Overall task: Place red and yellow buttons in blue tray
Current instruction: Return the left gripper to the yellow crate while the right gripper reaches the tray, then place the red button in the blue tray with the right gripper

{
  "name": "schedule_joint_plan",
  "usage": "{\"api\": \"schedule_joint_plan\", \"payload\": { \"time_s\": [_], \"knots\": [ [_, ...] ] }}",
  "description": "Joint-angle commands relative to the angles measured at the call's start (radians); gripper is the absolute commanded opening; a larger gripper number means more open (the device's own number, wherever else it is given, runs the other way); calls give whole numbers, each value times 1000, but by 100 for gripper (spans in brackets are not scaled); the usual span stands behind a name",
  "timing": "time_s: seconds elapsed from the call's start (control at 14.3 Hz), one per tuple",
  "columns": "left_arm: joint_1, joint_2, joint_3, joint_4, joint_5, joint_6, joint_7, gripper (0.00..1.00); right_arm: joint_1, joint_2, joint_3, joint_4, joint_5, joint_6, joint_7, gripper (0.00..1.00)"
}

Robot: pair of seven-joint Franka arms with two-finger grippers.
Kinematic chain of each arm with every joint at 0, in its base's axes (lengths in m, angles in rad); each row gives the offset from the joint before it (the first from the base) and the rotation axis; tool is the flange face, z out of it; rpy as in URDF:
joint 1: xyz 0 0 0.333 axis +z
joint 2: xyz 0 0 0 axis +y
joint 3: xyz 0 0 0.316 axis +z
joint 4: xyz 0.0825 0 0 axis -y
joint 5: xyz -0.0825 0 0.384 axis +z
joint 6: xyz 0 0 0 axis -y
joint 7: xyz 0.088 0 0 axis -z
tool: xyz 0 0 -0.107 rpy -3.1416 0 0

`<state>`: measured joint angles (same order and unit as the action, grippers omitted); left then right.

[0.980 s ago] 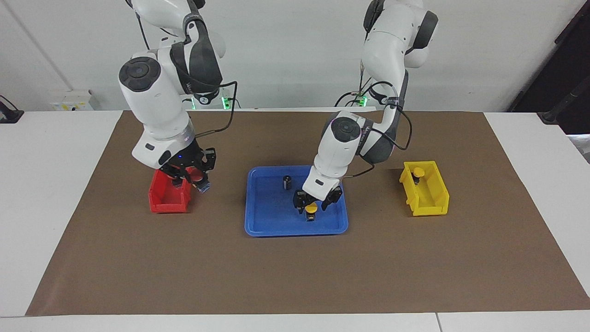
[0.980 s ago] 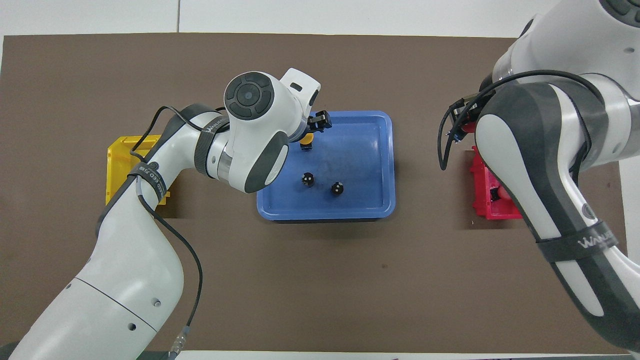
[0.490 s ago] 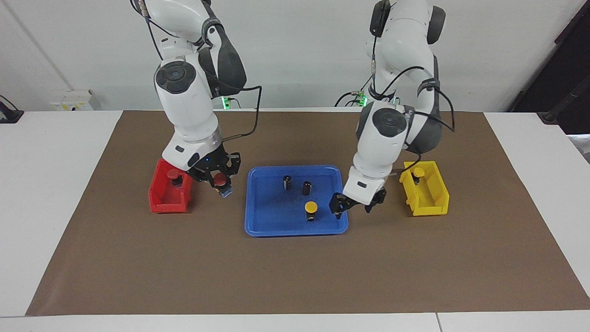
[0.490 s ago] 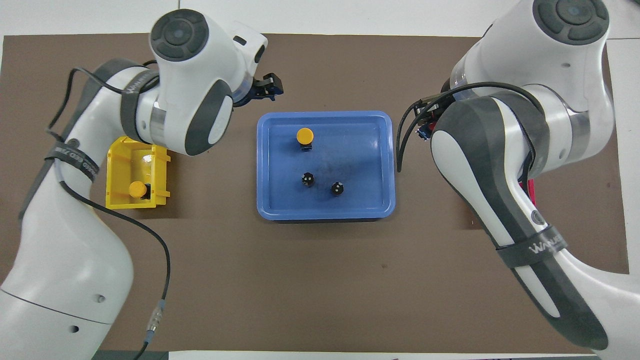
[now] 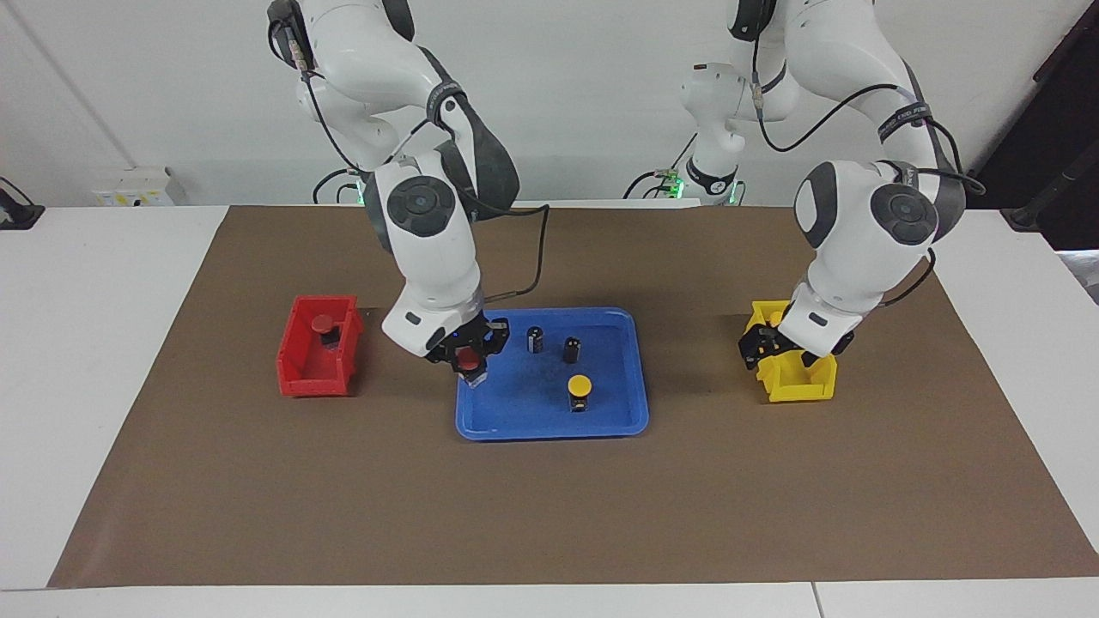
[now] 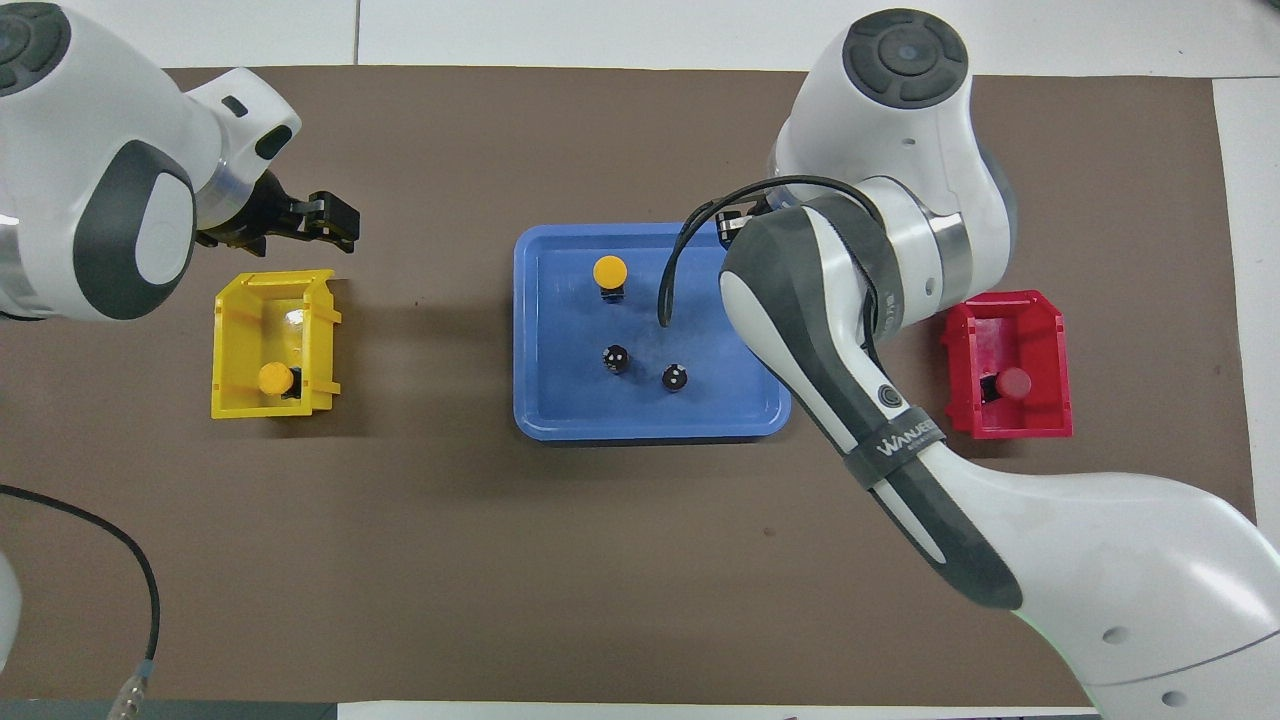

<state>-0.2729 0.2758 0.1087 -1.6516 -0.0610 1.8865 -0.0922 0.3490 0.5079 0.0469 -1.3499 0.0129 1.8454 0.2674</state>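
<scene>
Right gripper (image 5: 468, 360) carried red button (image 5: 467, 358) from red bin (image 5: 300, 373) to over blue tray (image 5: 515, 425), fingers clamped on it. Left gripper (image 5: 760, 350), fingers spread and empty, over yellow bin (image 5: 803, 390); yellow button (image 5: 580, 386) sits in tray.

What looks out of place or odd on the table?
Two capless dark cylinders stand in the blue tray beside a yellow button; they are neither red nor yellow. Nothing is spilled or tipped over.
</scene>
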Motion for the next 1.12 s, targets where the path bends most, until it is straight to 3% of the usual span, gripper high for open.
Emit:
{"api": "schedule_joint_plan", "payload": {
  "time_s": [0.0,0.21,0.63,1.05],
  "knots": [
    [26,-134,-6,-210,29,69,43,100,8,44,4,57,-11,12,22,0],
    [61,-227,-6,-382,44,193,95,100,7,81,4,54,-21,96,24,0],
    [109,-305,-6,-549,66,299,160,97,15,70,4,-35,-22,170,26,0],
    [110,-319,-6,-579,66,312,161,69,16,46,5,-104,-22,201,26,0]
  ]
}}
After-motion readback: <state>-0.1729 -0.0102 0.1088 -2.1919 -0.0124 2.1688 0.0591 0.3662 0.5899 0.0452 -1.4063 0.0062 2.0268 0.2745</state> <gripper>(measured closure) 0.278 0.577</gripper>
